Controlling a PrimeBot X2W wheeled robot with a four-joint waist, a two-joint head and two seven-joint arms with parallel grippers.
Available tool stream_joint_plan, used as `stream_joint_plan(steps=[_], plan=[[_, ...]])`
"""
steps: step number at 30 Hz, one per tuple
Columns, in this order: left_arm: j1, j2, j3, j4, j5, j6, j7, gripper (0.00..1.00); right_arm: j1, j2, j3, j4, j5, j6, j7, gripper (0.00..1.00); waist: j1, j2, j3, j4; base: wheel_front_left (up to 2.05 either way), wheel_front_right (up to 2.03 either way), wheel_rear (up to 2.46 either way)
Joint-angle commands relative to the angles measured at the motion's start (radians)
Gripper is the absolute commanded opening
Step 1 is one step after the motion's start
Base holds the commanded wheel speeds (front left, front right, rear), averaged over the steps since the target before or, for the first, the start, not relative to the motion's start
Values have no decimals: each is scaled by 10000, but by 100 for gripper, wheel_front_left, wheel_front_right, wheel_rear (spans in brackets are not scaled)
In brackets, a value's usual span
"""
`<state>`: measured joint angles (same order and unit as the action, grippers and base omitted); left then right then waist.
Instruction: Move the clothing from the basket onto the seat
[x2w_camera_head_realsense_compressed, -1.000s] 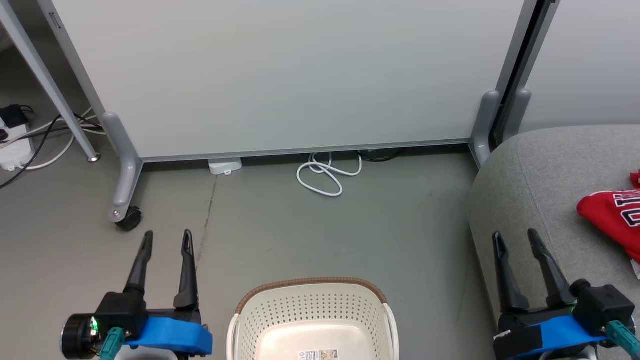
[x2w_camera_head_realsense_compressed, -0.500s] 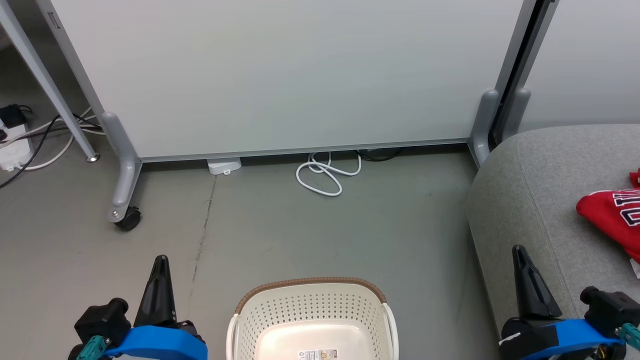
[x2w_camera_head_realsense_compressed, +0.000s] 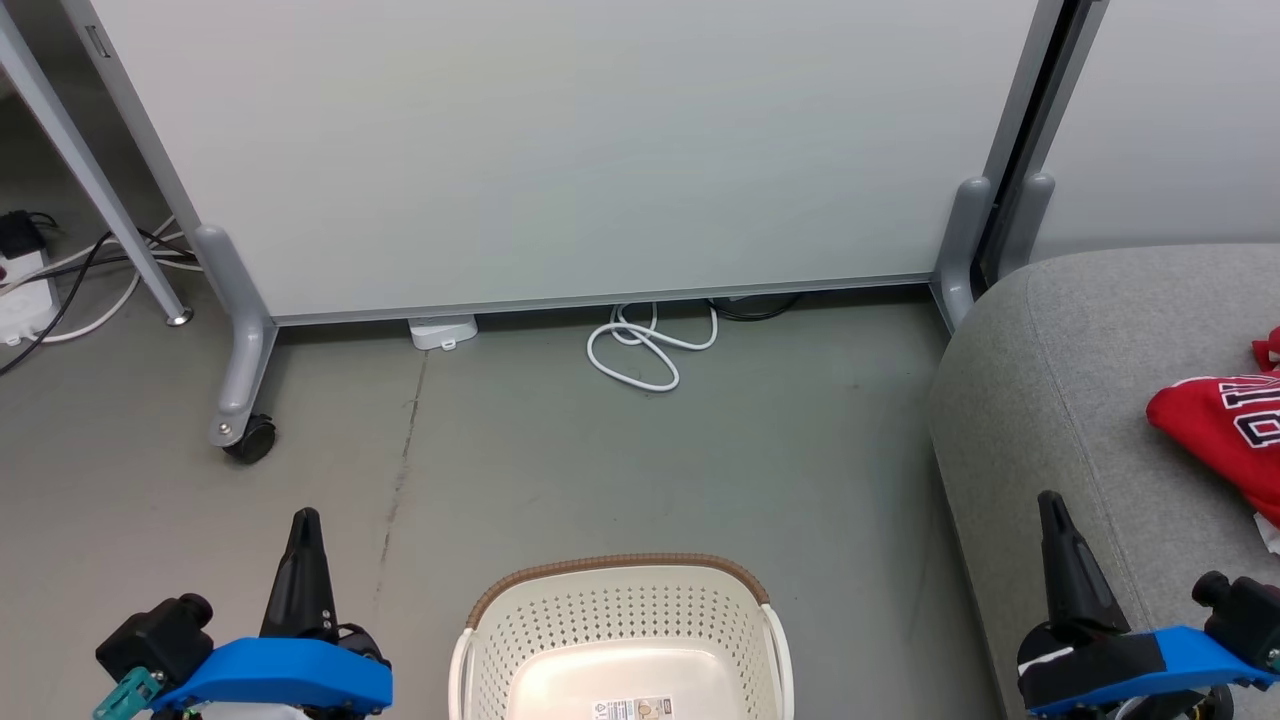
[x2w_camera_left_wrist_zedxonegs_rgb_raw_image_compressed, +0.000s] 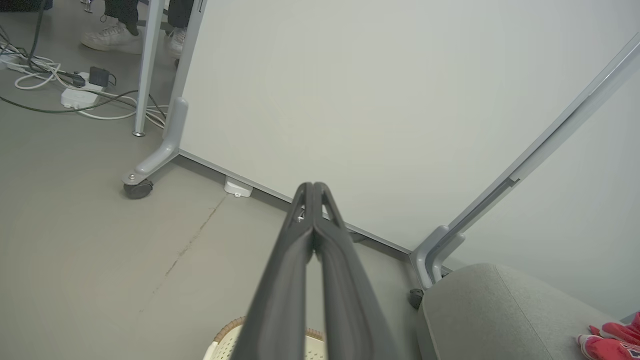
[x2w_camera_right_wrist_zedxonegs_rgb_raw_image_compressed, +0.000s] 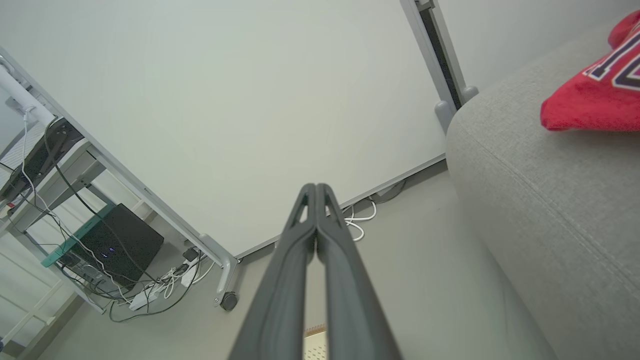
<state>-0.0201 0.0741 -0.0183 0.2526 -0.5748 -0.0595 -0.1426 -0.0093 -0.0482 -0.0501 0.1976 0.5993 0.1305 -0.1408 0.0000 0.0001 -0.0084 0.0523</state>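
The cream basket (x2w_camera_head_realsense_compressed: 620, 610) with a brown rim sits on the floor at the bottom centre of the head view, with only a label on its bottom; its rim also shows in the left wrist view (x2w_camera_left_wrist_zedxonegs_rgb_raw_image_compressed: 225, 332). The red clothing (x2w_camera_head_realsense_compressed: 1225, 430) lies on the grey seat (x2w_camera_head_realsense_compressed: 1080, 400) at the right, seen too in the right wrist view (x2w_camera_right_wrist_zedxonegs_rgb_raw_image_compressed: 595, 95) on the seat (x2w_camera_right_wrist_zedxonegs_rgb_raw_image_compressed: 540, 200) and in the left wrist view (x2w_camera_left_wrist_zedxonegs_rgb_raw_image_compressed: 610, 337). My left gripper (x2w_camera_head_realsense_compressed: 304, 520) is shut and holds nothing, left of the basket. My right gripper (x2w_camera_head_realsense_compressed: 1050, 502) is shut and holds nothing over the seat's front edge.
A white partition panel (x2w_camera_head_realsense_compressed: 560, 150) on wheeled grey feet (x2w_camera_head_realsense_compressed: 235, 400) stands behind the basket. A coiled white cable (x2w_camera_head_realsense_compressed: 645, 350) lies on the floor below it. Power strips and cables (x2w_camera_head_realsense_compressed: 30, 290) lie at far left. A person's shoes (x2w_camera_left_wrist_zedxonegs_rgb_raw_image_compressed: 112, 37) show beyond the panel.
Both grippers have gone from open to shut with nothing between the fingers, and both have dropped lower in the head view. The camera has shifted slightly.
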Motion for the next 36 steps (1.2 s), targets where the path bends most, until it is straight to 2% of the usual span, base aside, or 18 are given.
stream_joint_plan(steps=[1, 36], plan=[[-325, 15, 85, -158, -402, -56, 76, 0, -347, -21, -52, -109, 401, 1, 81, 0, 0, -1, 2, -8, 0, 0, 0], [-623, -96, 670, -140, -5001, -376, 1231, 0, -688, -26, -331, 151, 4893, 3, 1229, 0, 0, -1, 42, -190, 0, 0, 0]])
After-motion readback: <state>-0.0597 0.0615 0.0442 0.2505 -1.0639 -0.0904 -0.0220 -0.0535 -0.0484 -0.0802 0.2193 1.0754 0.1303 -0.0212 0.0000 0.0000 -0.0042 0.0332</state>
